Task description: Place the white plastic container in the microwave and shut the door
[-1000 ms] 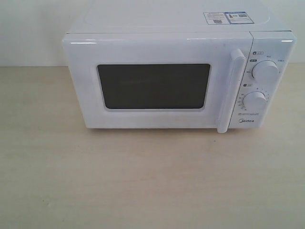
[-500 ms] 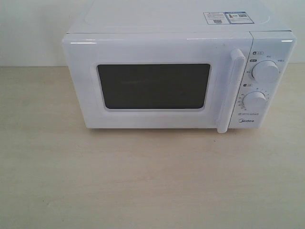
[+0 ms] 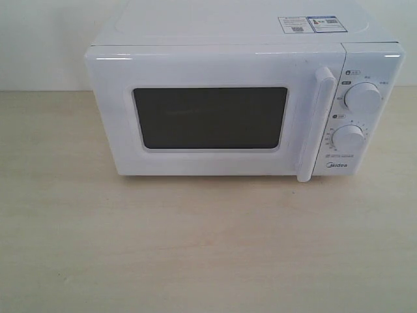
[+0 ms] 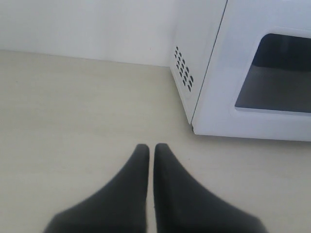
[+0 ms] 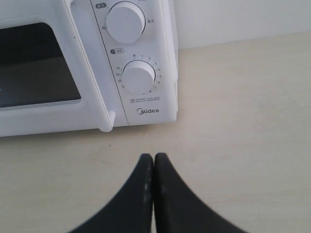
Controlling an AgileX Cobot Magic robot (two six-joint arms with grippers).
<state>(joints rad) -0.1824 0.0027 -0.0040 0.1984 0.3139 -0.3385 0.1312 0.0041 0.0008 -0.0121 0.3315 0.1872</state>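
Note:
The white Midea microwave (image 3: 221,98) stands at the back of the wooden table, its door (image 3: 208,117) shut flat, with a dark mesh window and a vertical bar handle (image 3: 313,124). Two round dials (image 3: 362,98) sit on its right panel. The white plastic container shows in no view. My left gripper (image 4: 151,148) is shut with nothing in it, over the table off the microwave's left front corner (image 4: 194,128). My right gripper (image 5: 153,158) is shut and empty, in front of the control panel (image 5: 138,77). Neither arm appears in the exterior view.
Pale wooden tabletop (image 3: 208,248) stretches in front of the microwave and to both sides. A white wall (image 3: 39,39) runs behind. Vent holes (image 4: 183,68) mark the microwave's left side wall.

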